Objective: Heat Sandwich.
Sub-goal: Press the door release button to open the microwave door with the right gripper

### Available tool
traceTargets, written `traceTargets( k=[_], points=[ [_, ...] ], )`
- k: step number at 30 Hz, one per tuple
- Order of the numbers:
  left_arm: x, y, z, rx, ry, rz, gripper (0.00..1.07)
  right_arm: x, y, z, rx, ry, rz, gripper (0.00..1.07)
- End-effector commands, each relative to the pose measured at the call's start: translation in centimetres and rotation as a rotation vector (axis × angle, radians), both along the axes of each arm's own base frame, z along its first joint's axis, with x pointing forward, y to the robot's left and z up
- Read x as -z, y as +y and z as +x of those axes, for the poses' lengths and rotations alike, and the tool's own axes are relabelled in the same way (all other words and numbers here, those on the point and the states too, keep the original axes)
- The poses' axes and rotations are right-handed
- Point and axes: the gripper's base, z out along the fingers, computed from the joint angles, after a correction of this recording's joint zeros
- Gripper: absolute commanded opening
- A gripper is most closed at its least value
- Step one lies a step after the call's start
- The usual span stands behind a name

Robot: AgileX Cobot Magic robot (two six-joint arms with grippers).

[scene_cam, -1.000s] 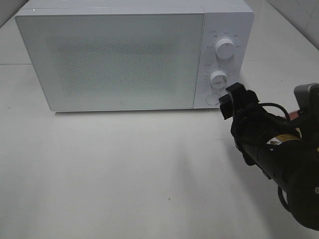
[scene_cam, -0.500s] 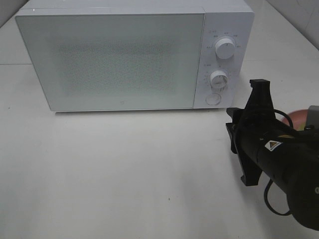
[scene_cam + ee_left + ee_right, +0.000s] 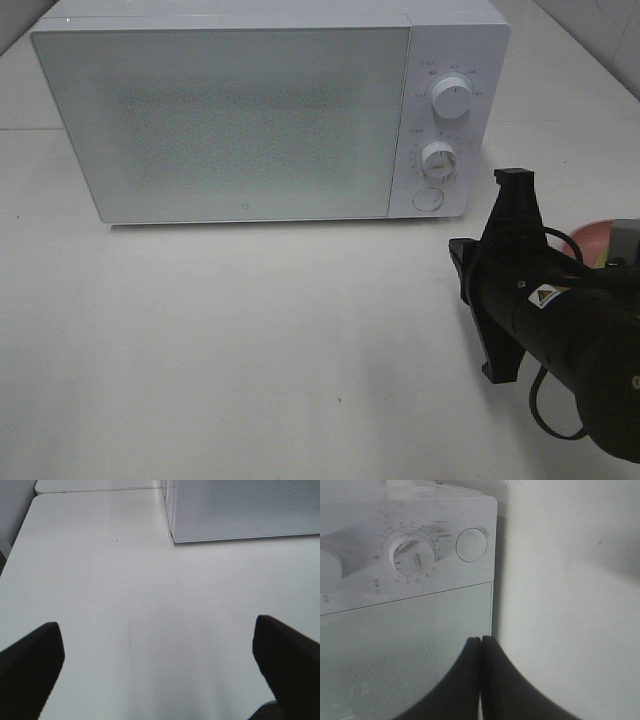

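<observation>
There's the right gripper [image 3: 480, 641], clamped tight with its fingers flat together and nothing between them, aimed at the front of the microwave [image 3: 240, 110] where the closed door [image 3: 385, 640] ends, with the round button [image 3: 472, 544] and the lower dial [image 3: 410, 555] right there in its sight. On the other side, the left gripper [image 3: 160, 665] is spread wide and empty above the white table [image 3: 150, 580]. The sandwich can't be made out, since only a sliver of pink plate [image 3: 592, 236] peeks from behind the right arm [image 3: 560, 330], on the table to the right of the microwave.
</observation>
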Motion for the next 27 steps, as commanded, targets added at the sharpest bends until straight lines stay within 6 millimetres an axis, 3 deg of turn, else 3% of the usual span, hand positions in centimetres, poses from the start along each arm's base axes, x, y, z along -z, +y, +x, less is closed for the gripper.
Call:
traceTargets(
  k=[1, 12, 19, 27],
  points=[
    [0.1, 0.0, -0.4, 0.003, -0.027, -0.004, 0.98, -0.1, 0.1, -0.1, -0.021, -0.006, -0.020, 0.00],
    [0.1, 0.0, -0.4, 0.003, -0.027, -0.004, 0.98, -0.1, -0.8, 1.8, -0.040, -0.018, -0.070, 0.00],
    [0.1, 0.0, -0.4, 0.003, -0.027, -0.004, 0.98, 1.0, -0.4, 3.5, -0.038, -0.004, -0.059, 0.00],
    [0.1, 0.0, -0.4, 0.003, -0.027, -0.004, 0.98, 1.7, 0.1, 6.6, -0.057, -0.025, -0.052, 0.00]
  ],
)
